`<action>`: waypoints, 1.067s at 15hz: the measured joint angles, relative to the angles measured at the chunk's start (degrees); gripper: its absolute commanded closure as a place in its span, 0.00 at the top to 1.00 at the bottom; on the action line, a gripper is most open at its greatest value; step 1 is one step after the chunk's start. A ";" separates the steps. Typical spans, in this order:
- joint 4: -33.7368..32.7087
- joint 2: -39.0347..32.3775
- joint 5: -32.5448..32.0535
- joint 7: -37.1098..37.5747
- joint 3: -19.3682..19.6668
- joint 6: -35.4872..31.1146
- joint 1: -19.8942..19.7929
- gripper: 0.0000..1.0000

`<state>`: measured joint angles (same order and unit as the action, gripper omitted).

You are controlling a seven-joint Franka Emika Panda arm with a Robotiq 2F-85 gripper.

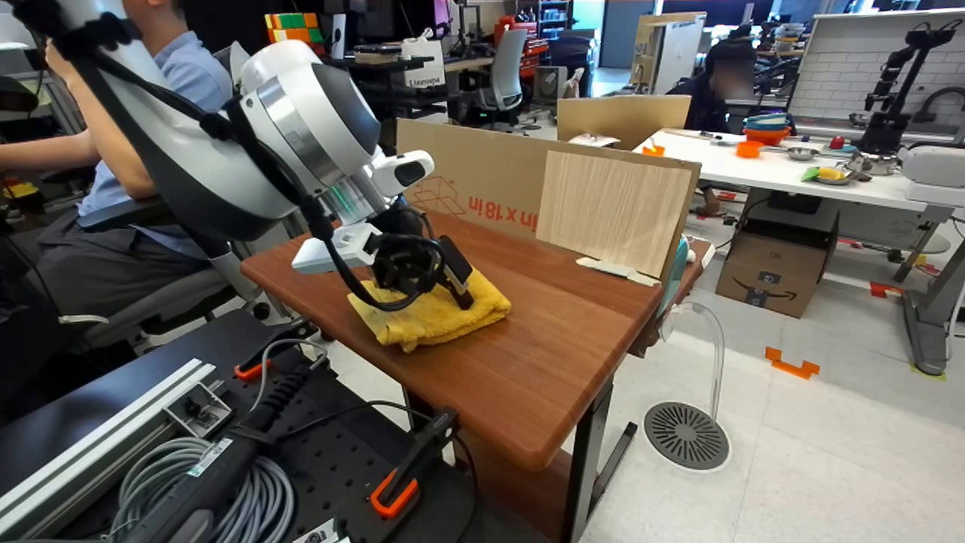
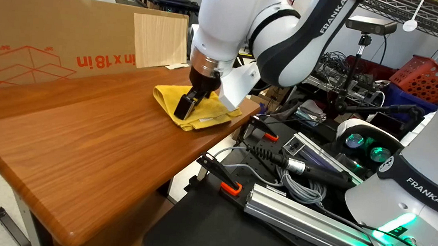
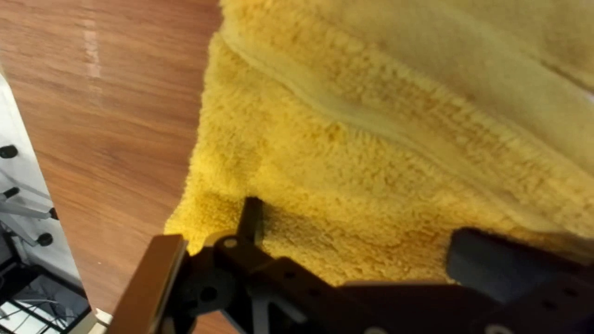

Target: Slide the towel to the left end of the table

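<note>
Two fingers [image 3: 492,264] of the gripper [image 3: 357,220] stand well apart, clenching nothing, their tips seemingly pressed on the yellow towel [image 3: 371,153] lying on the table [image 3: 125,116]; its bulk stretches toward the wrist view's upper right, so a slide likely depends on downward contact.

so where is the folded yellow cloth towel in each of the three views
In an exterior view: the folded yellow cloth towel is left of centre, just below mid-height; brown wood-grain tabletop to its right.
In an exterior view: the towel is near the middle, slightly left; tabletop to its left.
In the wrist view: the towel fills the middle and upper right; tabletop to its left.
Shared landmark: the tabletop, in all three.
</note>
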<state>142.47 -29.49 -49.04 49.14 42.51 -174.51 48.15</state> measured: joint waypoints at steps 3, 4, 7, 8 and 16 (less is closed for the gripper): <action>2.75 0.27 -2.52 3.89 3.74 -1.67 8.28 1.00; 3.74 0.34 -3.08 5.30 4.98 -2.13 10.90 1.00; 4.75 0.49 -3.37 6.52 6.21 -2.39 13.52 1.00; 4.62 0.57 -3.33 6.52 6.31 -2.40 13.48 1.00; 7.29 6.53 8.55 -14.12 -15.26 -7.92 -14.39 1.00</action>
<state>149.77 -22.96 -40.49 35.02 27.25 -182.44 33.76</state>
